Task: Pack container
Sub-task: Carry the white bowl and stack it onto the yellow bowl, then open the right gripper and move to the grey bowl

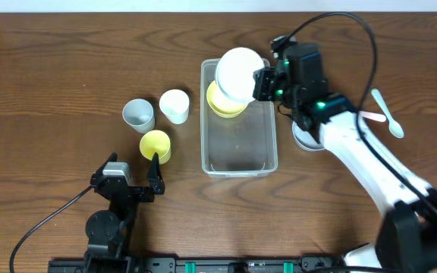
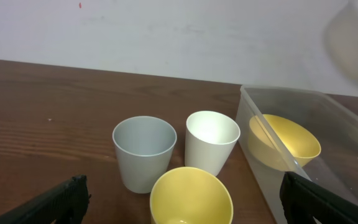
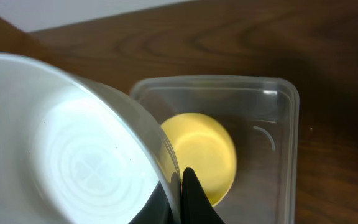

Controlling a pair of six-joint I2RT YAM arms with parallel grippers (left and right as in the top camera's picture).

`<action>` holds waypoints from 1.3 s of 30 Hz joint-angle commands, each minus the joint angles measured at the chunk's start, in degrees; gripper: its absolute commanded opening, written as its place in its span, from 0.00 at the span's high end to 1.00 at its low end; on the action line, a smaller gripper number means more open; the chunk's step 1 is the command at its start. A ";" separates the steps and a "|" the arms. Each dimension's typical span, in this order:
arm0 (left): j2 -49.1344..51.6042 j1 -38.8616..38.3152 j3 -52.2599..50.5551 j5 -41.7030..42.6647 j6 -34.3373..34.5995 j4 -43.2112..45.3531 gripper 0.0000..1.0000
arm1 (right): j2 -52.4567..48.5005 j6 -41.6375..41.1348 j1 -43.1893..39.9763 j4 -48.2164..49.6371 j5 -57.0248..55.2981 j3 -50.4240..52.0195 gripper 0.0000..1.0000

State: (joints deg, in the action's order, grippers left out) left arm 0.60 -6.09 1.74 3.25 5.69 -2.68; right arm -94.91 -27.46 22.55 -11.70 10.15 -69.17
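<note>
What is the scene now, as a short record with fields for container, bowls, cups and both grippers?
container: clear tub, lid off
inside it: yellow bowl, at the far end
right gripper: shut on rim of white bowl, over the container
cups: grey-blue cup, white cup, yellow cup, left of container
left gripper: open, empty, beside yellow cup

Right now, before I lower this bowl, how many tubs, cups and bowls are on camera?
Tubs: 1 (clear rectangular plastic tub)
Cups: 3 (grey-blue plastic cup, white plastic cup, yellow plastic cup)
Bowls: 3 (round white bowl held aloft, round yellow bowl inside the tub, pale bowl half hidden under the right arm)
Total: 7
</note>
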 commanded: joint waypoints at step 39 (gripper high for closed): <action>-0.31 0.28 -1.51 0.20 -0.79 -1.07 0.02 | -12.85 5.40 4.04 -10.34 1.97 -15.28 0.27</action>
State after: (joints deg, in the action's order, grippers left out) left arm 0.58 -6.09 1.74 3.25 5.72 -2.68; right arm -108.40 -25.91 26.06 -18.52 9.87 -77.56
